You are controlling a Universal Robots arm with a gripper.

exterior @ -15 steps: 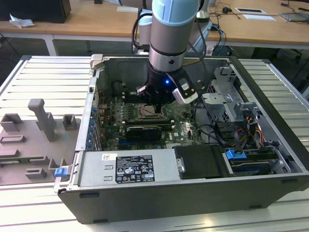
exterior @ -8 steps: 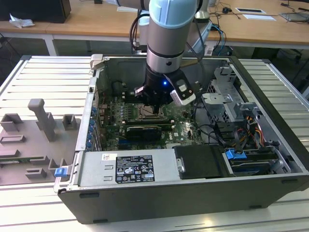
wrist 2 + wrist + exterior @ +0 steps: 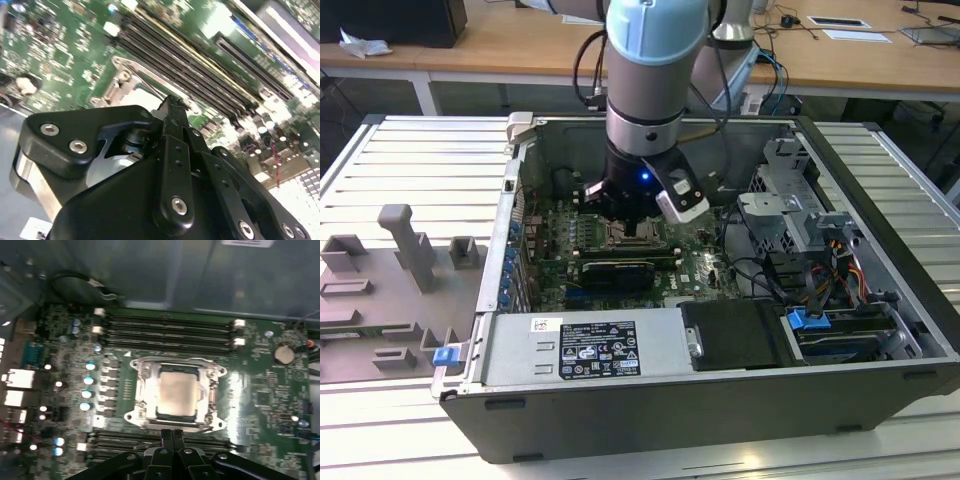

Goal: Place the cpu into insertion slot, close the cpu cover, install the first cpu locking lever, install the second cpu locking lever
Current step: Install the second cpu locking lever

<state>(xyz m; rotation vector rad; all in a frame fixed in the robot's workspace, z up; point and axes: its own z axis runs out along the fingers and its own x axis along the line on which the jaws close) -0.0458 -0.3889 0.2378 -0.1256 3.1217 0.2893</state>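
Note:
In the first wrist view the cpu (image 3: 176,392) lies flat in the insertion slot (image 3: 176,421), its pale metal top showing through the cut-out of the cpu cover (image 3: 145,390). The cover lies down flat around it. Thin wire levers run along the frame's edges; whether they are latched I cannot tell. My gripper (image 3: 171,433) is shut with nothing between its fingers, its tips just beside one edge of the socket. In the exterior view the gripper (image 3: 638,232) hangs low over the socket on the green board (image 3: 700,262). The second wrist view shows the gripper (image 3: 172,102) next to a corner of the cover (image 3: 122,80).
Long memory slots (image 3: 170,332) flank the socket on two sides. A long black card (image 3: 612,272) lies in front of it. A power supply (image 3: 590,350), a drive cage (image 3: 790,205) with cables, and the case walls (image 3: 510,200) close in. Grey fixtures (image 3: 400,270) stand at the exterior view's left.

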